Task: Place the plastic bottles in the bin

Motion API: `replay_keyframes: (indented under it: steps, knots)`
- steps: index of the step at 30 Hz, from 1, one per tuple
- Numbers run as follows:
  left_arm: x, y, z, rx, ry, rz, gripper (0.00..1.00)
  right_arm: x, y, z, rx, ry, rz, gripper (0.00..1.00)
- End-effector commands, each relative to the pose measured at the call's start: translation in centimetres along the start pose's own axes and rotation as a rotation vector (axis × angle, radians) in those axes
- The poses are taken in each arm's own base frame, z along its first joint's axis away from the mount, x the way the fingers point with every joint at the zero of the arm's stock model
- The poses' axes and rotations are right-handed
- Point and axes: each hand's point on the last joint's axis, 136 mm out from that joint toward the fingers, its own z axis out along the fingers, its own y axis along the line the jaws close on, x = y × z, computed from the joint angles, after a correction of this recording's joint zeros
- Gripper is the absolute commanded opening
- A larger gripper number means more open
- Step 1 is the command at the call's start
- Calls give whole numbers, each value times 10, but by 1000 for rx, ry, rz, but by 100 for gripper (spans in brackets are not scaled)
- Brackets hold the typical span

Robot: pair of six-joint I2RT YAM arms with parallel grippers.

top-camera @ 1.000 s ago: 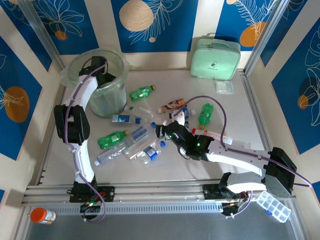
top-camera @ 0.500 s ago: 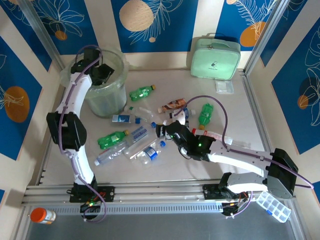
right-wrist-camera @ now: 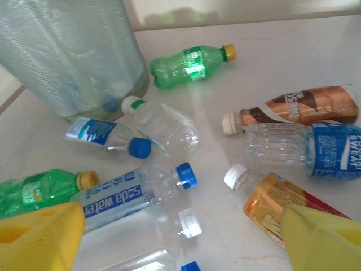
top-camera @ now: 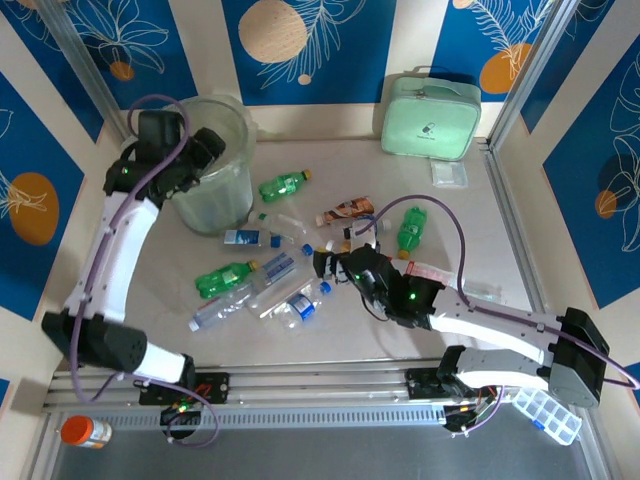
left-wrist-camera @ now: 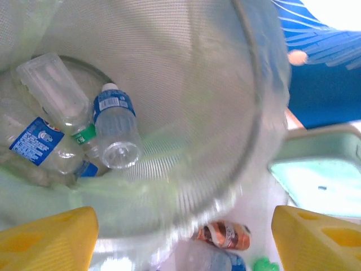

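**Left end effector** is hovering at the rim of the bin, its fingers standing wide apart with nothing between them. **Right end effector** is hanging well above the bench, its fingers likewise spread and gripping nothing.

*Hidden or unclear.* From above, the left arm and the translucent wall are masking the bin's contents. The right arm is covering part of the bottle cluster, so no full count can be made there. Blur is softening the bin's rim in the left wrist view.

*Counts.* Below the left end effector, at least three plastic bottles are lying overlapped on the bin's bottom; whether there is a fourth cannot be told. Ahead of the right end effector nine bottles are lying on the bench:
- two green bottles
- three clear blue-labelled bottles
- two clear white-capped bottles
- one brown-labelled bottle
- one orange-labelled bottle

A blue cap is being cut off at the lower edge.

*Between views.* The left wrist view is giving the bin's interior. The top view is adding things off to the sides — a mint-green case beyond both end effectors, and an orange-capped jar and a clear compartment box behind them.
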Motion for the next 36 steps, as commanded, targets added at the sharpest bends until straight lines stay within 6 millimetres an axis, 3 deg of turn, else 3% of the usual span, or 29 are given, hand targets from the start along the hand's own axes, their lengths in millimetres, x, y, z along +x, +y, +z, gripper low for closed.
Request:
replay_keyframes:
  steps: [1, 5, 8, 12, 20, 24, 32, 36]
  knots:
    - [25, 0, -35, 3, -45, 113, 80, -12, 14, -9, -101, -53, -11, 90]
    - [76, -5, -58, 59, -17, 259, 79, -14, 11, -12, -105, -56, -15, 89]
    - [113, -1, -61, 111, 61, 330, 79, -14, 11, -13, -129, -48, 4, 87]
    - [164, 2, -54, 180, 161, 471, 76, -15, 6, -13, -127, -52, 19, 86]
    - [232, 0, -18, 194, 196, 712, 76, -15, -15, -3, -18, -25, -16, 82]
    - [256, -12, -9, 337, 178, 778, 76, -20, -60, 2, 229, 4, -32, 81]
    - [274, 3, 0, 422, 169, 696, 77, -30, -139, -2, 437, 97, 131, 83]
    - [269, 15, 4, 387, 126, 688, 77, -36, -176, -3, 529, 130, 172, 84]
